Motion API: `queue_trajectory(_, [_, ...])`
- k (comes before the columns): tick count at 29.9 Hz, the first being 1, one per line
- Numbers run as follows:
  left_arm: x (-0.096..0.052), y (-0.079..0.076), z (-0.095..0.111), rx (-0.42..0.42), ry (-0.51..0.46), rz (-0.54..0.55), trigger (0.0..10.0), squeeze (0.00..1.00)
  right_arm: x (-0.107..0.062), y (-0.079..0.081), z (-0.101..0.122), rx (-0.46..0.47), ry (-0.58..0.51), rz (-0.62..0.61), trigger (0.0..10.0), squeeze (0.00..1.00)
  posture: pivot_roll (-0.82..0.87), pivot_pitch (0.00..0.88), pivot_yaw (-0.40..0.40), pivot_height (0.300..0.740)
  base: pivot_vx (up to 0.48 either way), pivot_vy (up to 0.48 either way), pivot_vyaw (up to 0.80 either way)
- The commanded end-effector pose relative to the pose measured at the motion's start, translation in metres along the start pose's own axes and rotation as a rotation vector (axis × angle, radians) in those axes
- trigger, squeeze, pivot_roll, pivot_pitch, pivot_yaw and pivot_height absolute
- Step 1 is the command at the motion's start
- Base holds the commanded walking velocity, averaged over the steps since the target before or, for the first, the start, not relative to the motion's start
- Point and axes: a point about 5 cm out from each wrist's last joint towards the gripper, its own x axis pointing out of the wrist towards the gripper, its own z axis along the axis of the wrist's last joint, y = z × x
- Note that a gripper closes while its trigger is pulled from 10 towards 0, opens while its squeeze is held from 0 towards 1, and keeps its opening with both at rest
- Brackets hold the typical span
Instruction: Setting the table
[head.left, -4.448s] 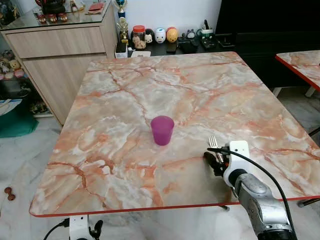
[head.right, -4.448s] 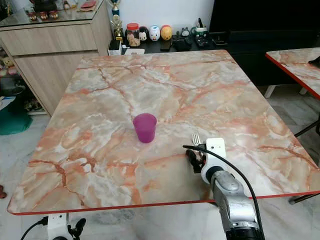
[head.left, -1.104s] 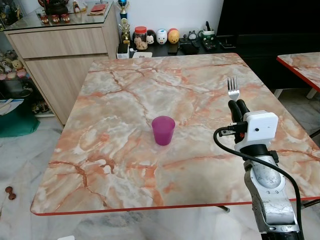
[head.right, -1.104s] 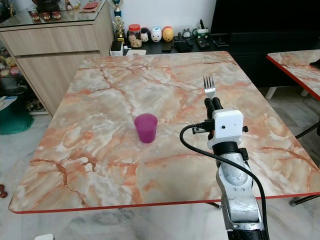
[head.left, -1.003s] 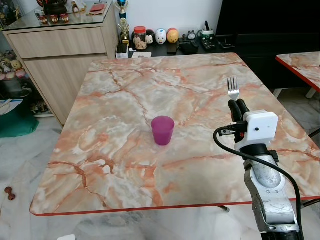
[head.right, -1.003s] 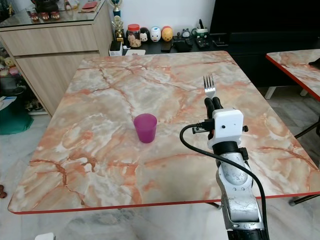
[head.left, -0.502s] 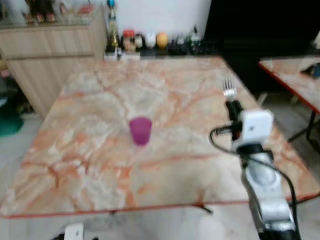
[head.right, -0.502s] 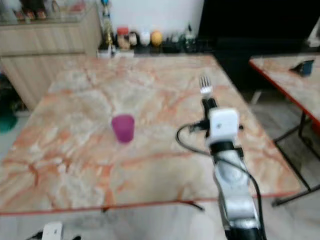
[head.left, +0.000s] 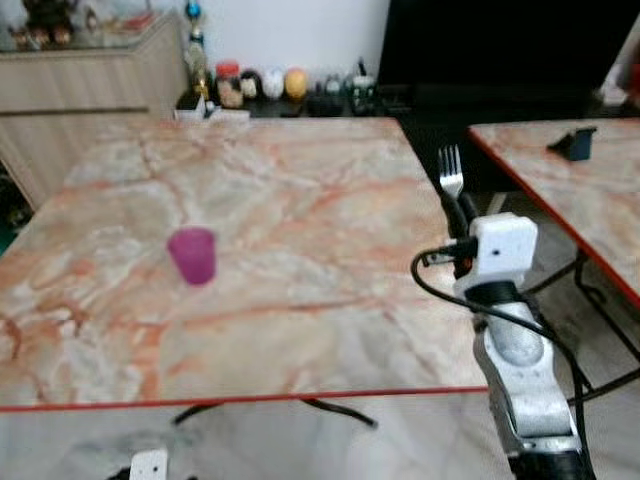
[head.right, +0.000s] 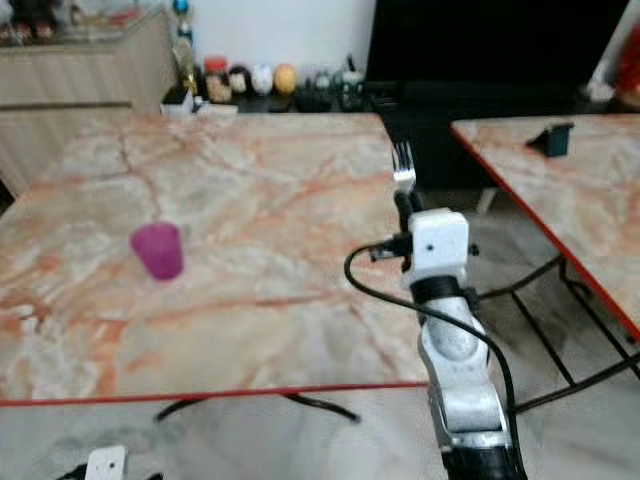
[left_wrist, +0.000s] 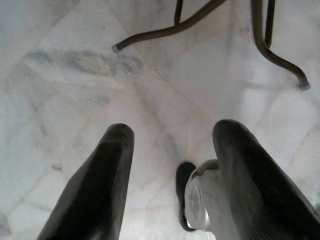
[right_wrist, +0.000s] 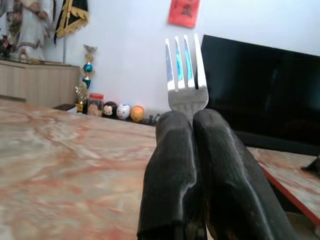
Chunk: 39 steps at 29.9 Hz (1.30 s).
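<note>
Right gripper (head.left: 456, 205) raised past worktop (head.left: 300, 260) right edge, fingers clamped on fork (head.left: 450, 171), tines up. Fork looks stiff, light, slick metal; pinch handle. Purple cup (head.left: 192, 255) near worktop middle. Left gripper (left_wrist: 170, 175) idle, fingers apart.

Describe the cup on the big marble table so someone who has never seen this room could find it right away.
Start at the large pink-veined marble table with the red edge, in front of the robot. The cup stands upright by itself near the middle of the top, well apart from the fork held up in the right gripper. It is a small purple tumbler with no handle.
</note>
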Motion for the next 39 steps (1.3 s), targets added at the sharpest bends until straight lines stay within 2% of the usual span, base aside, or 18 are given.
queue_trajectory(1, [0.0010,-0.0046,0.0007,0.004,0.001,-0.012,10.0,0.00,0.0014,-0.0009,0.0024,-0.003,-0.011,-0.011,10.0,0.00,-0.10,0.000,0.030,0.707,0.000,-0.480,0.00])
queue_trajectory(39, [0.0013,-0.0086,0.0004,0.006,0.002,-0.027,10.0,0.00,0.0056,0.0050,0.0045,0.016,-0.031,-0.003,10.0,0.00,-0.11,0.000,0.037,0.707,0.000,-0.480,0.00])
